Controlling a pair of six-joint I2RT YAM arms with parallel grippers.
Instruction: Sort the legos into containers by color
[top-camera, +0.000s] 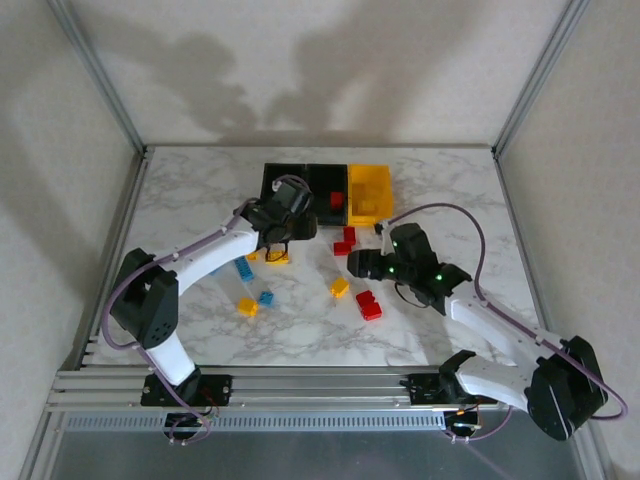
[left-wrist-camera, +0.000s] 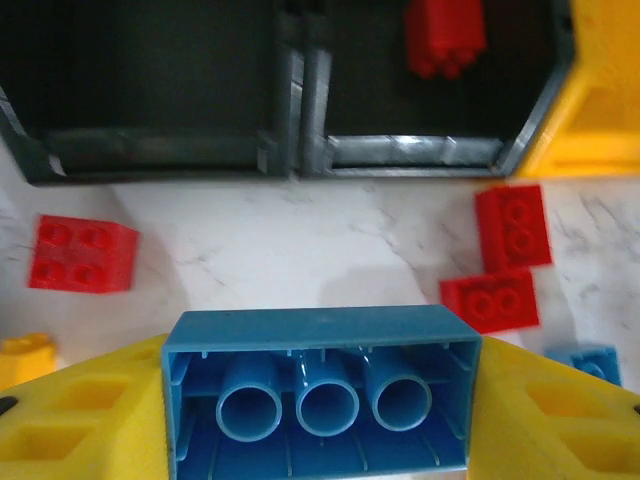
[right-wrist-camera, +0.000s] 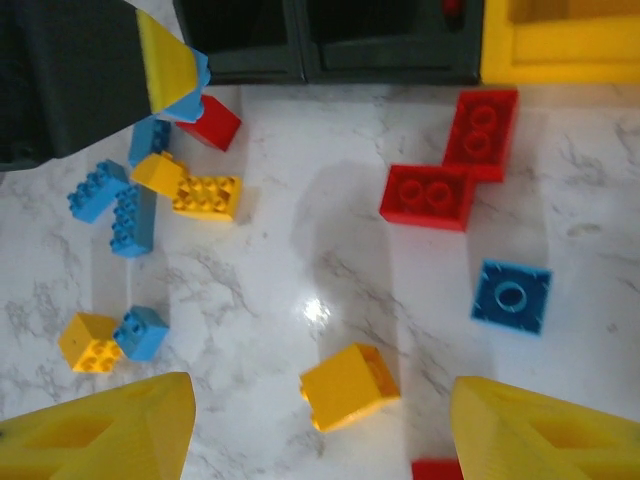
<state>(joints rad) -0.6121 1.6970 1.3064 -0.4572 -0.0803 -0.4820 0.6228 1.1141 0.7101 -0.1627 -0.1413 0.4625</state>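
No text, label, brand or number is legible on any surface. The studs of the red bricks (left-wrist-camera: 512, 228) may carry embossed marks, but the view is too blurred to tell.

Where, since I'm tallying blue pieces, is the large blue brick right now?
The large blue brick is clamped in the left claw, bottom centre of the left wrist view, just short of the two black bins.

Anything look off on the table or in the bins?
Nothing damaged or spilled. Minor: one blue lego lies upside down beside two red legos, hollow underside up, and a yellow lego shows no studs, seemingly tipped over.
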